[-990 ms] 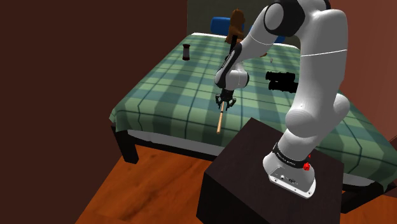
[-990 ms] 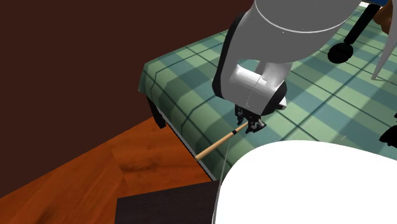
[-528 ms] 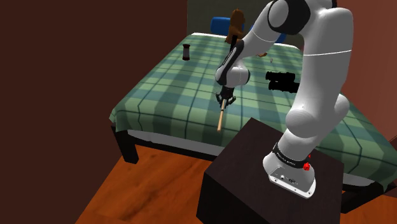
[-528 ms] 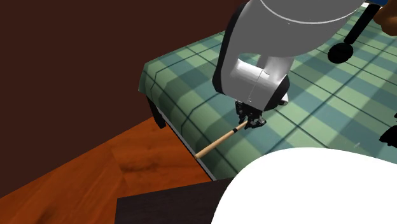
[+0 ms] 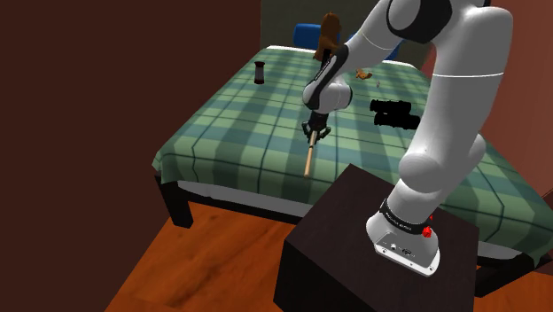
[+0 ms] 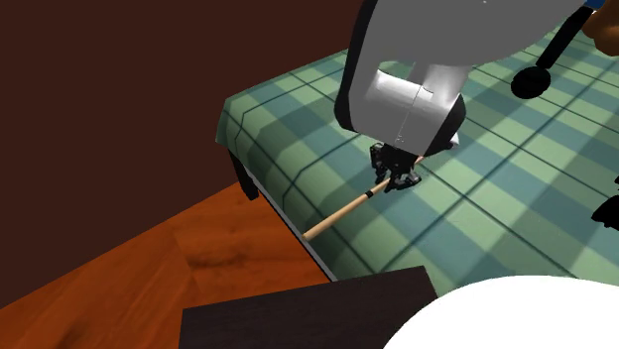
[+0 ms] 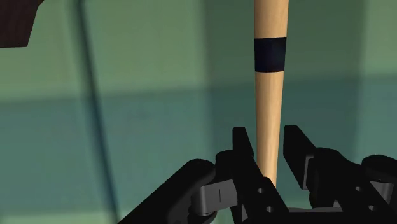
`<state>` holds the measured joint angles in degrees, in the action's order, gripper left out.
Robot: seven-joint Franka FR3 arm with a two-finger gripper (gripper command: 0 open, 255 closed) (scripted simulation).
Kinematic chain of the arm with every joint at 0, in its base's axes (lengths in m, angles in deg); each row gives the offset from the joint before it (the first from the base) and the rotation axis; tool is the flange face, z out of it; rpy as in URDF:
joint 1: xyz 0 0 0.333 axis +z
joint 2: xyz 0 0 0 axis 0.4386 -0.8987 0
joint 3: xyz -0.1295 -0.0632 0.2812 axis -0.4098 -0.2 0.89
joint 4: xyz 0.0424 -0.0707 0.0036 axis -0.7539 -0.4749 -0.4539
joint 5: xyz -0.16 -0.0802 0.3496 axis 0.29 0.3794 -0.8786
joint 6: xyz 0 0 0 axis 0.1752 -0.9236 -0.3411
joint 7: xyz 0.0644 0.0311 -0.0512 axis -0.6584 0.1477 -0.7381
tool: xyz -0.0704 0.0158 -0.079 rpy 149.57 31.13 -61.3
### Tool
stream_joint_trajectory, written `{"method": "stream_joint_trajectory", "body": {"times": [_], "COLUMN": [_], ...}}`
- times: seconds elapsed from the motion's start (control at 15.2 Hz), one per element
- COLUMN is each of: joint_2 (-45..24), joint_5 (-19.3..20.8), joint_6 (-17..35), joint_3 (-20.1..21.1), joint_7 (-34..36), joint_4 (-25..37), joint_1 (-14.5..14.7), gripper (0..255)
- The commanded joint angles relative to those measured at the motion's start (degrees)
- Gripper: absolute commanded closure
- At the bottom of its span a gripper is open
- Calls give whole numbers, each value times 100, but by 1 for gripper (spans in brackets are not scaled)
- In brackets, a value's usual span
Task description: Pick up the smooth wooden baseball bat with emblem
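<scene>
A slim light-wood baseball bat point(image 5: 307, 164) with a black band point(image 7: 270, 55) hangs from my gripper point(image 5: 312, 135) over the near edge of a green plaid bed point(image 5: 230, 133). In the second exterior view the bat point(image 6: 342, 213) slants down from the gripper point(image 6: 395, 181) toward the bed's edge and the floor. The wrist view shows both black fingers point(image 7: 245, 153) shut on the bat's point(image 7: 268, 114) shaft, with the gripper point(image 7: 270, 153) clasping it near one end.
On the bed stand a dark cylinder point(image 5: 260, 73), a black object point(image 5: 390, 113) and a small orange item point(image 5: 363, 74). Blue pillows are at the far end of the bed. My dark stand point(image 5: 354, 248) sits on the wooden floor point(image 5: 213, 266) beside the bed.
The gripper has risen and moved farther over the bed, carrying the bat with it. The bat's free end has come up from the bed's edge.
</scene>
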<state>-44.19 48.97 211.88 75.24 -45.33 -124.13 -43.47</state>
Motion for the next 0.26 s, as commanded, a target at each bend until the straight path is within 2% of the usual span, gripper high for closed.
{"method": "stream_joint_trajectory", "body": {"times": [0.0, 0.2], "joint_2": [151, 238], "joint_5": [87, 136], "joint_6": [-144, -222], "joint_3": [-47, -71], "joint_7": [83, 122], "joint_4": [-2, -9], "joint_1": [42, 56], "gripper": [255, 255]}}
